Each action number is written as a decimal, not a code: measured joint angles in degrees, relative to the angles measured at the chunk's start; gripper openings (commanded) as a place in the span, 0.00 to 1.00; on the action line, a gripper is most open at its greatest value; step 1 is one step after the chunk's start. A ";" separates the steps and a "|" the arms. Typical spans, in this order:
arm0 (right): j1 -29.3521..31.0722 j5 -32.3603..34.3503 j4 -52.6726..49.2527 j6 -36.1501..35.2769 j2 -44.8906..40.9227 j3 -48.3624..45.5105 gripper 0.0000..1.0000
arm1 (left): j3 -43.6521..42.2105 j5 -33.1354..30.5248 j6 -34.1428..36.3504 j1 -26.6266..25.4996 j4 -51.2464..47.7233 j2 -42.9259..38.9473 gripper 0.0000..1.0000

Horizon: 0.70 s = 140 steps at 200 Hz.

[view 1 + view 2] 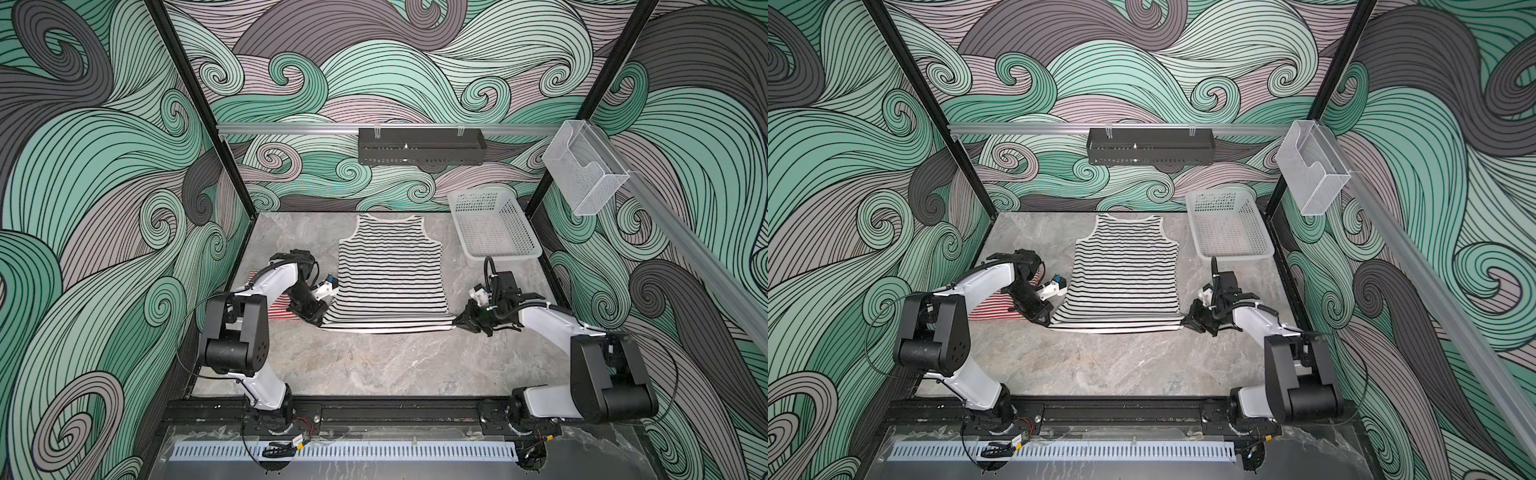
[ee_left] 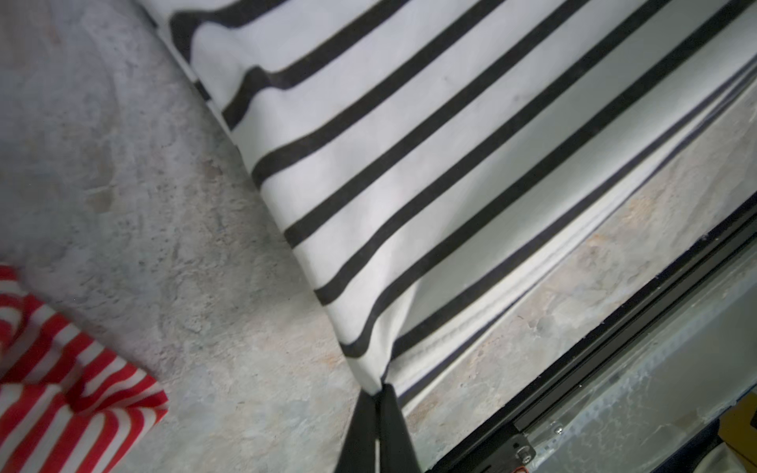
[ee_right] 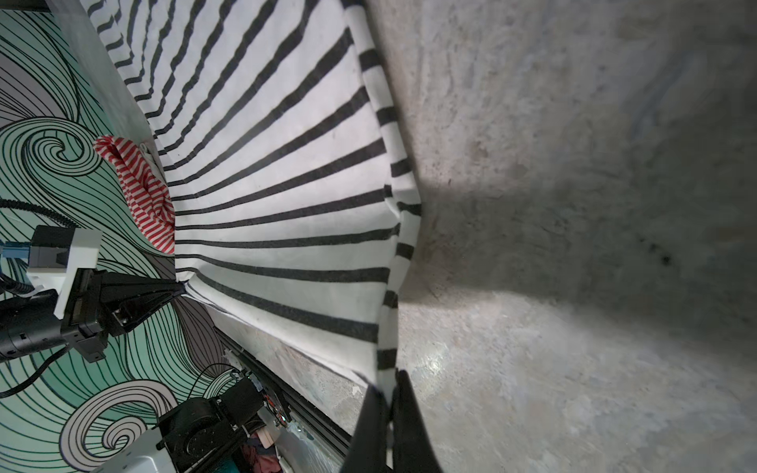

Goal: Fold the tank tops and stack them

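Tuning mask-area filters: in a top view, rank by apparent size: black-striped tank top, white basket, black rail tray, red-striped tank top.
1. black-striped tank top
2. white basket
3. black rail tray
4. red-striped tank top: visible part only; left arm hides the rest.

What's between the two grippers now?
The near hem of the white, black-striped fabric tank top, taut from left gripper to right gripper, in both top views.

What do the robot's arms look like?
The left arm and right arm have smooth white shells and chunky black joints, with thin black cables looping alongside. The left gripper and right gripper are black, each with two slim pointed fingers. A small white camera block sits at each wrist.
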 measured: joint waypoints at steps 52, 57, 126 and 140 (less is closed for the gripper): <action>1.46 2.03 -2.93 -0.28 -4.74 -4.02 0.24 | -1.64 -2.12 1.57 -1.36 -1.42 3.30 0.17; 1.73 2.38 -3.39 -0.39 -5.05 -4.17 0.28 | -1.86 -2.45 1.68 -1.57 -1.68 3.54 0.21; 10.51 13.94 -11.74 0.83 -10.14 0.20 0.36 | -0.35 -10.08 1.03 -2.34 -2.38 2.10 0.34; 14.69 15.28 -11.52 1.97 -9.70 2.16 0.29 | 1.90 -10.14 0.37 -2.34 -2.27 0.42 0.33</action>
